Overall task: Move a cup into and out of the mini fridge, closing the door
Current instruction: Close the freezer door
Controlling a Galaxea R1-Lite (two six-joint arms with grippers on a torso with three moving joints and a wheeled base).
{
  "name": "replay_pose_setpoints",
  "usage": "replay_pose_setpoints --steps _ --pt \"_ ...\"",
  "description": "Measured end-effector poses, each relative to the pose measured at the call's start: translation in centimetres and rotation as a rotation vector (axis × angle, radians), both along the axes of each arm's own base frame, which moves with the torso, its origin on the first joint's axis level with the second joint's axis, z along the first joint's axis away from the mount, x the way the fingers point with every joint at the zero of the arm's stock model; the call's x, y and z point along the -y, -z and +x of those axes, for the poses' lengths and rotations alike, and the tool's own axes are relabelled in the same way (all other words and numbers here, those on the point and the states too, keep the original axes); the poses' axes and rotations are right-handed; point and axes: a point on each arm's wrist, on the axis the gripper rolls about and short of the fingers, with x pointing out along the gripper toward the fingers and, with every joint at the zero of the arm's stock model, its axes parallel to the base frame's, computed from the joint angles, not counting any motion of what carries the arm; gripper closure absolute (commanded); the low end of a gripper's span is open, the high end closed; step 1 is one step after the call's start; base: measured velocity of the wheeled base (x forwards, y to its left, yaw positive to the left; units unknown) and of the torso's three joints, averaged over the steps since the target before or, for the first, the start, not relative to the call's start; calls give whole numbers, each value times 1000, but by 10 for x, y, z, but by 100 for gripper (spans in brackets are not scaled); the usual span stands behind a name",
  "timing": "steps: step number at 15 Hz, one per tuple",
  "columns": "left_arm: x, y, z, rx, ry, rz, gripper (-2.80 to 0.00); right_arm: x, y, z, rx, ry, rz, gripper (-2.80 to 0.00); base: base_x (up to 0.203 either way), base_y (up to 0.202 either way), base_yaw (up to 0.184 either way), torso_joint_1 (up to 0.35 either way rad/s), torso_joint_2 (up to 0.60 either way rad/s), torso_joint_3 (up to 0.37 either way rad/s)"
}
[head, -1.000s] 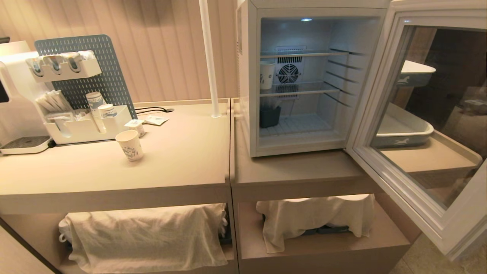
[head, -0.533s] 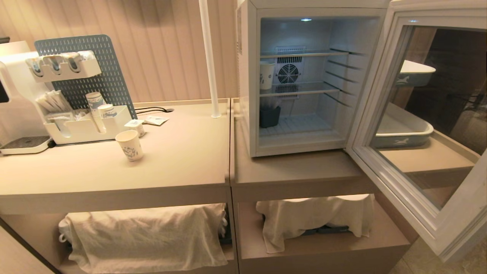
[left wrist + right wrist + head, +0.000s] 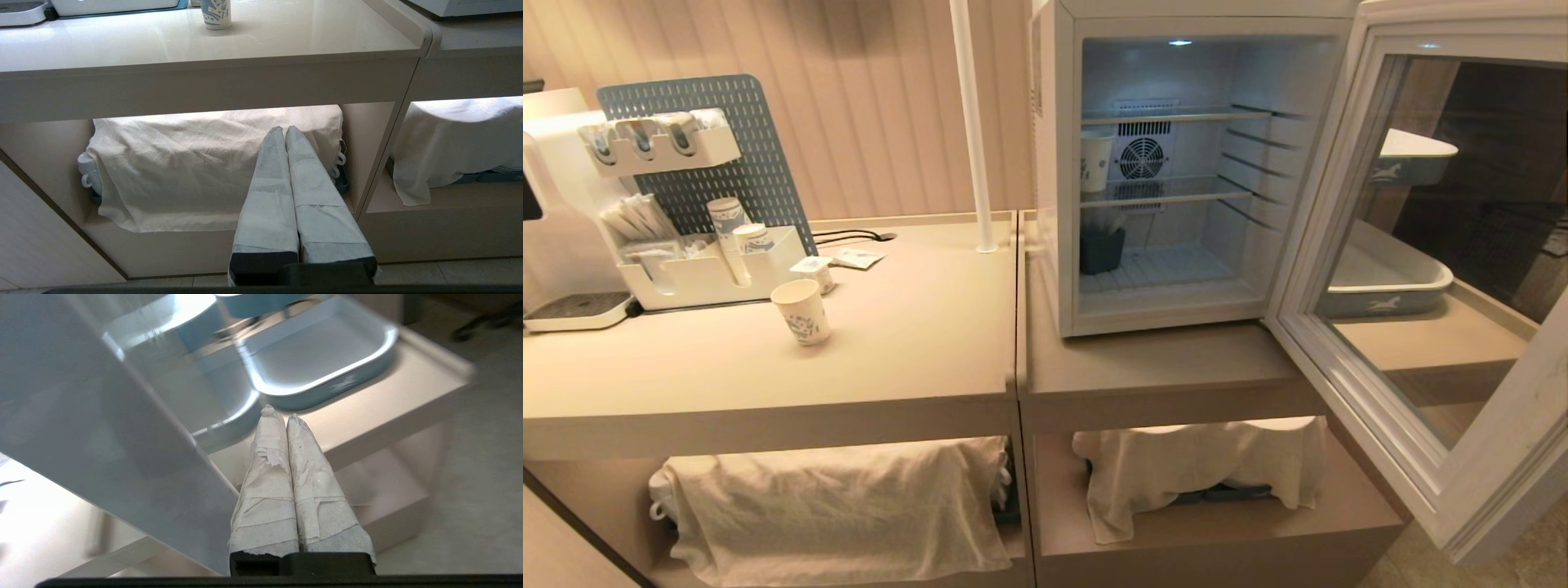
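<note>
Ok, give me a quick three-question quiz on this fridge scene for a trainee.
1. True or false: the door of the mini fridge is shut.
2. The cup on the left counter is: A upright, B on its side, C upside down.
3. What does the right pincer hold?
Key: 1 false, the door stands wide open; 2 A; 3 nothing, it is shut and empty beside the door.
</note>
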Motion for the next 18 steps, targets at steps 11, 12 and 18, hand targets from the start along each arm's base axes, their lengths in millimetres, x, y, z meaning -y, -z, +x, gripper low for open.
replay_pose_setpoints --steps 11,12,18 --pt "0 0 0 0 0 0 0 -9 2 18 -27 -180 106 0 0 0 0 0 0 0" --pt "0 0 0 0 0 0 0 -10 0 21 -25 -189 121 0 0 0 0 0 0 0" --pt "0 0 0 0 0 0 0 -18 -11 49 -34 -266 167 0 0 0 0 0 0 0"
